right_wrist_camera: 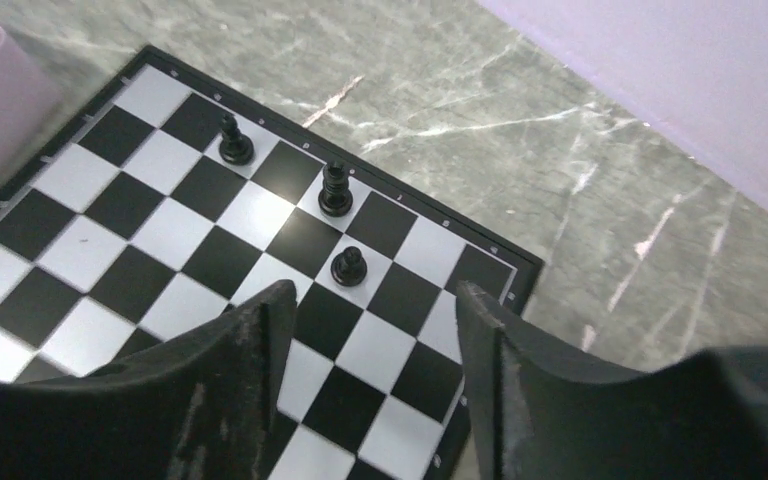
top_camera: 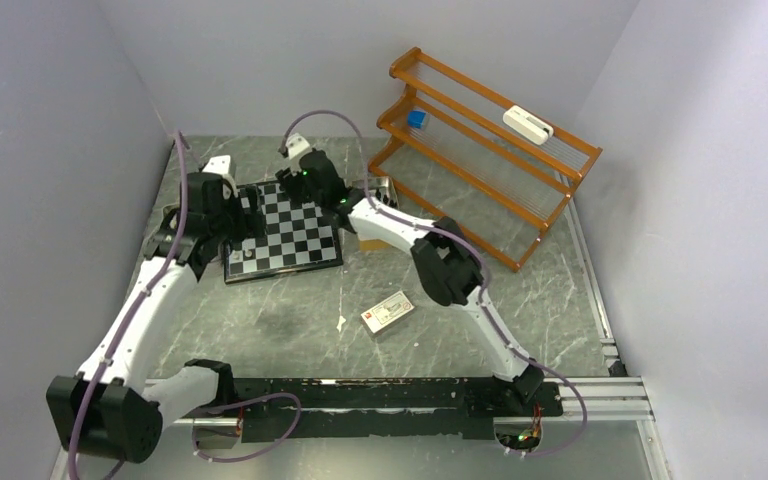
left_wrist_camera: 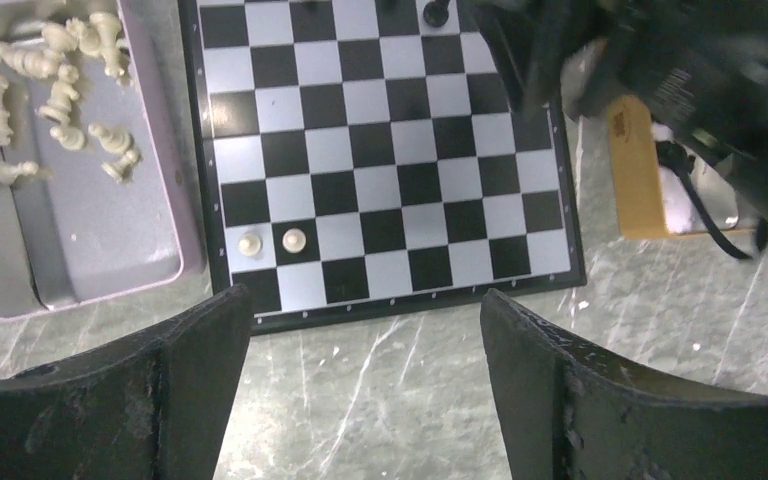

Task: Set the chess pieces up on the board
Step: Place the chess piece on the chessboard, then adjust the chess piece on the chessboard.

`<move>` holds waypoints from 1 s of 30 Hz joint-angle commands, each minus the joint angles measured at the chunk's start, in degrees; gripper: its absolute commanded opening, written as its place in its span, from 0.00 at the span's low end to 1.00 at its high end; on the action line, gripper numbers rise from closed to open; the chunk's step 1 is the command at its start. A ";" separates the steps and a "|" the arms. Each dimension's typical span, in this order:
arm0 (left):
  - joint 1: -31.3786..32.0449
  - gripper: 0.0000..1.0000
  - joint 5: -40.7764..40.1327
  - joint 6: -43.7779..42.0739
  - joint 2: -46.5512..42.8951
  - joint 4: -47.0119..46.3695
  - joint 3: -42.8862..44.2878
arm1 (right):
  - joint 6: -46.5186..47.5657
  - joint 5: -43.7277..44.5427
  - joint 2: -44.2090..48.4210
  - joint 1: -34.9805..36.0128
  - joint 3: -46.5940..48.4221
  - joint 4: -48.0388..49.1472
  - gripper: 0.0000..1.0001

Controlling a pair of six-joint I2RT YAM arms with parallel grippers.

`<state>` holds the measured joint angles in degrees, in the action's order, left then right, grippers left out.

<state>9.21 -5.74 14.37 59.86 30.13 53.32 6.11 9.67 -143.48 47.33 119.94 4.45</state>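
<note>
**Hovering Open Over a Sparsely Set Board**

Both arms reach over the board (top_camera: 282, 235), which lies flat on the marbled desk (top_camera: 290, 330), left of centre. The left end effector (left_wrist_camera: 365, 305) hangs above the board's near edge with its jaws spread wide and nothing between them. Two pale pawns (left_wrist_camera: 250, 242) stand side by side just ahead of it. They are in the second row, on the two squares nearest the tray (left_wrist_camera: 110, 230). That lilac tray sits just beside the board and holds a loose scatter of pale pieces (left_wrist_camera: 60, 80), most of them lying down.

The right end effector (right_wrist_camera: 375, 300) is over the opposite end, likewise agape and empty. Three black pieces (right_wrist_camera: 336, 190) stand upright near that corner: two in the row along the edge, one a row in. A tan box (left_wrist_camera: 635, 170) sits on the desk just beside the board, under the right arm. Farther off are a wooden rack (top_camera: 480, 158) and a small white box.
</note>
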 commanded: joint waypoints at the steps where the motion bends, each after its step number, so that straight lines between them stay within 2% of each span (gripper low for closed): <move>1: 0.19 0.87 2.21 1.99 4.78 -2.49 7.08 | -5.75 -0.44 11.58 -1.53 -7.52 1.13 0.68; 10: 0.28 0.76 4.33 2.97 20.18 -4.47 18.94 | -16.09 3.96 31.12 -2.24 -28.73 -1.13 0.99; 15: 1.07 0.66 4.70 2.15 32.44 -2.47 29.22 | -22.12 2.74 42.13 -2.24 -39.82 -1.05 1.00; 21: 3.93 0.59 0.28 0.36 45.86 0.56 40.00 | -24.45 0.18 52.89 -2.07 -48.71 -0.10 1.00; 24: 4.84 0.59 -0.71 0.09 50.45 0.09 42.62 | -25.41 -2.13 58.28 -2.03 -54.18 0.82 1.00; 30: 5.54 0.51 -1.32 -1.21 56.31 -0.95 44.24 | -26.93 -5.75 65.68 -1.72 -63.86 2.95 1.00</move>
<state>14.31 -5.32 14.63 114.32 29.08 95.11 -18.70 6.76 -80.99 45.30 60.62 5.15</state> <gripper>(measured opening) 0.541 0.997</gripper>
